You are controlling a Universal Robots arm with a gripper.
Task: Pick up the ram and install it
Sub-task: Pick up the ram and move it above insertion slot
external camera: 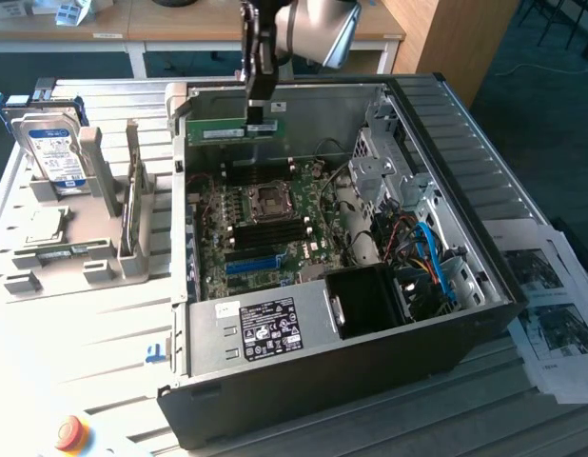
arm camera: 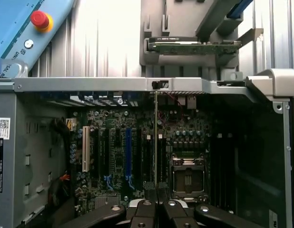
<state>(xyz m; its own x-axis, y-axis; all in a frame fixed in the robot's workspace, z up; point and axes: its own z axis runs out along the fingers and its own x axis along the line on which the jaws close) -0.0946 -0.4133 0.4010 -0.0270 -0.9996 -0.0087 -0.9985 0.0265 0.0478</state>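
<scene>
We see gripper (external camera: 261, 121) clamped on ram (external camera: 223, 132) at 12 o'clock of case (external camera: 303, 328), edge-down, prob. to match mobo slots (external camera: 273, 231).

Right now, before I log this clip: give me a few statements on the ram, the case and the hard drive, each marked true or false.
1. The gripper grips the ram. True.
2. The ram is seated in a slot. False: it hangs in the gripper above the motherboard.
3. The computer case lies open, with the motherboard exposed. True.
4. The hard drive sits inside the case. False: it stands in a grey holder outside the case, at the exterior view's left.
</scene>
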